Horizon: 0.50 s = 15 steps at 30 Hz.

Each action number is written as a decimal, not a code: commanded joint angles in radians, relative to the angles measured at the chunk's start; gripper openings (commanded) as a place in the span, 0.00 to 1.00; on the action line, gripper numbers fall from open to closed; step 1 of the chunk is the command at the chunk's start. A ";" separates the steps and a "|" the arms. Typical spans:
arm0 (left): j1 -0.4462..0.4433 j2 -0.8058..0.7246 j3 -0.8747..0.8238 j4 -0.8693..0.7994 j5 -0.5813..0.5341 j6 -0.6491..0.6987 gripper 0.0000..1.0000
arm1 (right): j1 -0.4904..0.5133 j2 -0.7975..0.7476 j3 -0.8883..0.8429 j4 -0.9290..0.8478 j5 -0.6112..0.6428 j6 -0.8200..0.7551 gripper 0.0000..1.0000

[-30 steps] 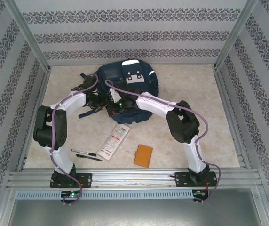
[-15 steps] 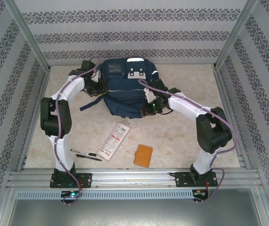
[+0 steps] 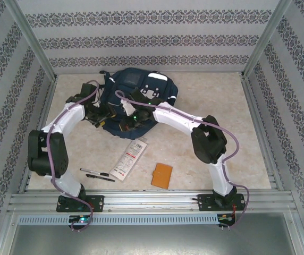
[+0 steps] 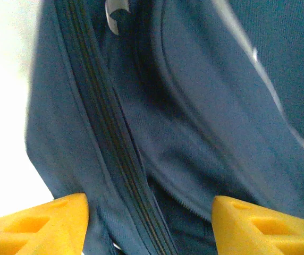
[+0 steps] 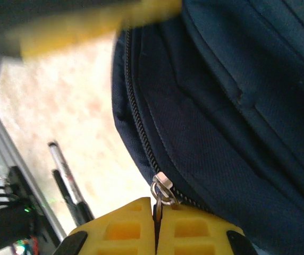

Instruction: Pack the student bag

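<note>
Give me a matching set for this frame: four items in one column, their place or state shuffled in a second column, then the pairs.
1. left end effector
2. right end effector
3. pens
4. orange wallet

A. just left of the white packet
B. shut on the zipper pull of the student bag
C. open above the student bag
D. just right of the white packet

Pairs: 1-C, 2-B, 3-A, 4-D
</note>
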 commanded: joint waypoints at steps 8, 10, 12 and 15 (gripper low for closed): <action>-0.010 0.041 -0.026 0.075 -0.090 -0.117 0.52 | 0.036 0.058 0.053 0.109 -0.120 0.100 0.00; -0.010 0.074 -0.023 0.097 -0.107 -0.106 0.09 | 0.031 0.042 0.011 0.110 -0.113 0.121 0.00; -0.006 0.089 -0.009 0.090 -0.130 -0.069 0.00 | 0.011 0.004 -0.061 0.108 -0.105 0.110 0.00; 0.014 0.100 0.040 0.041 -0.137 0.013 0.00 | -0.040 -0.089 -0.211 0.074 -0.047 0.028 0.00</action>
